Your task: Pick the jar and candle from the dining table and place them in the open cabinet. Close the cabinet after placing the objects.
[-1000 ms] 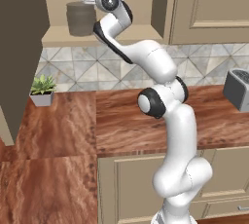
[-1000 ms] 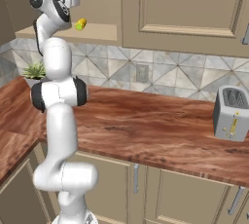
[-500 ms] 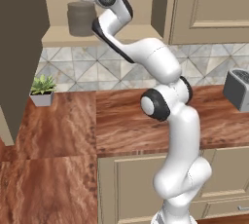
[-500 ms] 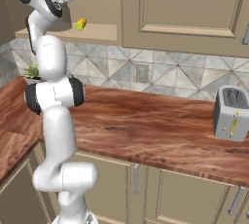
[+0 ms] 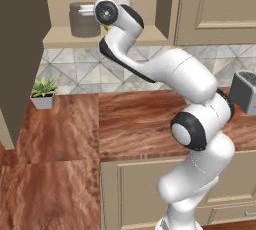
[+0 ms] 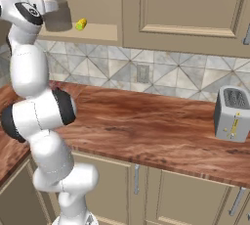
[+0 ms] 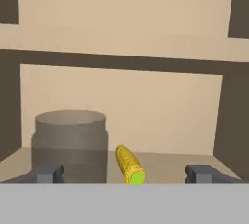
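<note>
The jar (image 5: 84, 20), a squat smoky grey cylinder, stands upright on the tan shelf of the open cabinet (image 5: 60, 37). It also stands at the shelf's left end (image 6: 57, 19). In the hand view my gripper (image 7: 125, 173) is open and holds nothing. Its fingertips (image 7: 48, 172) stay in front of the shelf edge, apart from the jar (image 7: 70, 142), which sits ahead on the left. The candle and the dining table are out of view.
A yellow-green corn cob (image 7: 129, 163) lies on the shelf just right of the jar, also seen from the right (image 6: 81, 24). The cabinet's open door (image 5: 20, 49) hangs dark at left. On the wood counter (image 5: 130, 124) stand a potted plant (image 5: 44, 92) and a toaster (image 6: 232, 113).
My hand has drawn back from the shelf and dropped a little. The jar stays where it stood on the shelf, and the jaws stay wide.
</note>
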You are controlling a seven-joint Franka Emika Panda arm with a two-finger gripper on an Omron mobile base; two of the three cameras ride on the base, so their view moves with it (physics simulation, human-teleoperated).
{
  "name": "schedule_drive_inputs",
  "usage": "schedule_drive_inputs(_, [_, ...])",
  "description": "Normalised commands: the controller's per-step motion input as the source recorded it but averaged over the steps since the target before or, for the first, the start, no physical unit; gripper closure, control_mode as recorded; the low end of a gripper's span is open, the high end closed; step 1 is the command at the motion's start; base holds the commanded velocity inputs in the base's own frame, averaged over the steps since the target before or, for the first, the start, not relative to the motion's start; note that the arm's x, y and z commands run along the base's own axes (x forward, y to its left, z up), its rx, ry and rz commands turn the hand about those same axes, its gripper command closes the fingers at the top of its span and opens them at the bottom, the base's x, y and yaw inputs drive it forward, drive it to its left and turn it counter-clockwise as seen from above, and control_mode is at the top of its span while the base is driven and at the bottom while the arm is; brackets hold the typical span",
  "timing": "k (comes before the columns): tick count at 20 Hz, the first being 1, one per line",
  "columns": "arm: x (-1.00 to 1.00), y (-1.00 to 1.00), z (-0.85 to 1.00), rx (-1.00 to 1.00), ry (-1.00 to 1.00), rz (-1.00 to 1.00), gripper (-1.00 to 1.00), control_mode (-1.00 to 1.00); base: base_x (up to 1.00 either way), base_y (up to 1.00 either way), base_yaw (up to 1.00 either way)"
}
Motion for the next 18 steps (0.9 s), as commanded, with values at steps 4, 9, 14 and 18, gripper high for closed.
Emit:
schedule_drive_inputs(4, [-1.0,-0.31,-0.84,-0.03,-0.05,0.06,-1.0,-1.0,0.0,0.0,0.0])
schedule_drive_inputs(9, [-0.84,-0.39,-0.6,0.05,0.04,0.06,-1.0,-1.0,0.0,0.0,0.0])
schedule_drive_inputs(14, [-0.49,-0.19,-0.58,0.05,0.19,0.06,-1.0,-1.0,0.0,0.0,0.0])
schedule_drive_inputs(18, [-0.25,-0.03,-0.44,0.0,0.27,0.07,-1.0,-1.0,0.0,0.0,0.0])
